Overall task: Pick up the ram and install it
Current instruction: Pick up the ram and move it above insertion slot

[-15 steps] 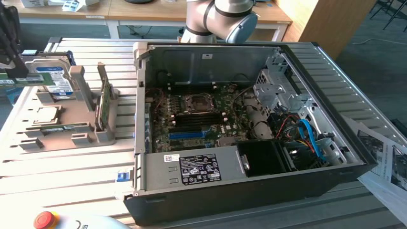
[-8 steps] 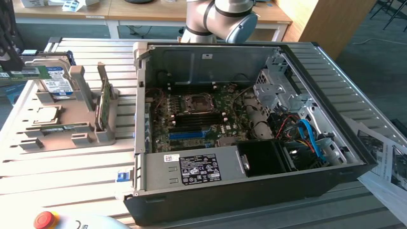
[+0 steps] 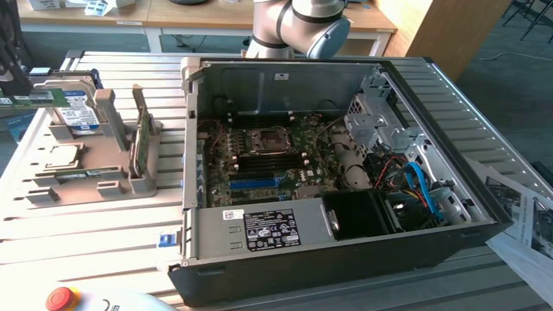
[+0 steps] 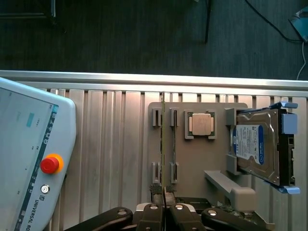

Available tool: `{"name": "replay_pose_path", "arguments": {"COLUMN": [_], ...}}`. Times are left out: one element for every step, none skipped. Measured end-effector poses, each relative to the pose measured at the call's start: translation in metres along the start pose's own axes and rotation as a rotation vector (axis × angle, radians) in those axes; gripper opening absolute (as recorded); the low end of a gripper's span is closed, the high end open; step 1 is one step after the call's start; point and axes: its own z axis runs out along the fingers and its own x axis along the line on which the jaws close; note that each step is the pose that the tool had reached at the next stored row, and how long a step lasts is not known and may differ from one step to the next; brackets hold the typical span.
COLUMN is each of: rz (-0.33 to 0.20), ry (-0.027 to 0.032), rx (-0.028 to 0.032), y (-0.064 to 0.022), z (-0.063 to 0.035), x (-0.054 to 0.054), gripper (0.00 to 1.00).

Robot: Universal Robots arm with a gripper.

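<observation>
The ram (image 4: 163,139) stands edge-on in the wrist view, its faces hidden; the gripper (image 4: 164,211) and the teach pendant (image 4: 29,163) are cut off by the picture's edge.

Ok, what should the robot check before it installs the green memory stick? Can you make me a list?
1. Memory stick lifted out of the gray holder: ok.
2. Claw lined up with the stick's thin edge, as the wrist view shows: ok.
3. Claw already gripping the stick: ok.
4. Silver chip and hard drive sitting apart from the stick in their own spots: ok.
5. Computer case open, with its green board uncovered: ok.
</observation>
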Motion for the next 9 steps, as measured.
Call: {"name": "replay_pose_path", "arguments": {"rz": [0.0,0.0,0.0,0.0,0.0,0.0,0.0,0.0,0.0], "ry": [0.0,-0.0001,-0.0001,-0.0002,-0.0001,-0.0001,-0.0001,-0.0001,-0.0001], "rx": [0.0,0.0002,0.0001,0.0002,0.0002,0.0001,0.0,0.0,-0.0002], "y": [-0.0007,-0.0018,-0.0029,-0.0042,-0.0056,-0.0072,-0.0088,-0.0107,-0.0126], "z": [0.0,0.0,0.0,0.0,-0.0001,-0.0002,-0.0003,-0.0003,-0.0004], "x": [0.0,0.0,0.001,0.001,0.001,0.001,0.001,0.002,0.002], "gripper": [0.12,0.12,0.12,0.12,0.12,0.12,0.12,0.12,0.12]}}
